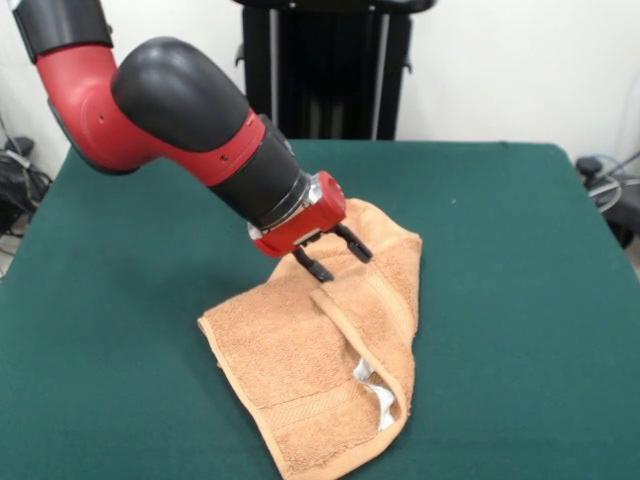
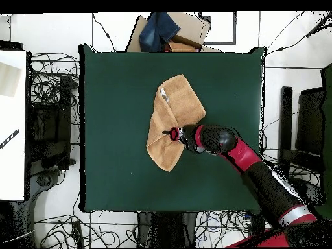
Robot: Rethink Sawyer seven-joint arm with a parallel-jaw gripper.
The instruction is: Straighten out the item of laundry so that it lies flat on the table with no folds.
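The light orange-tan towel lies near the middle of the dark green table, crumpled into a rough diamond. One side is folded over along a ridge, and its white label shows near the front corner. My gripper hangs tilted just over the towel's far part with its black fingers apart and nothing between them. In the overhead view the towel lies at the table's centre, and the gripper is over the towel's middle, reaching in from the right.
A black frame stands behind the far table edge. In the overhead view a cardboard box with blue cloth sits beyond the top edge of the table. Cables lie on the floor all around, and a white desk is at the left.
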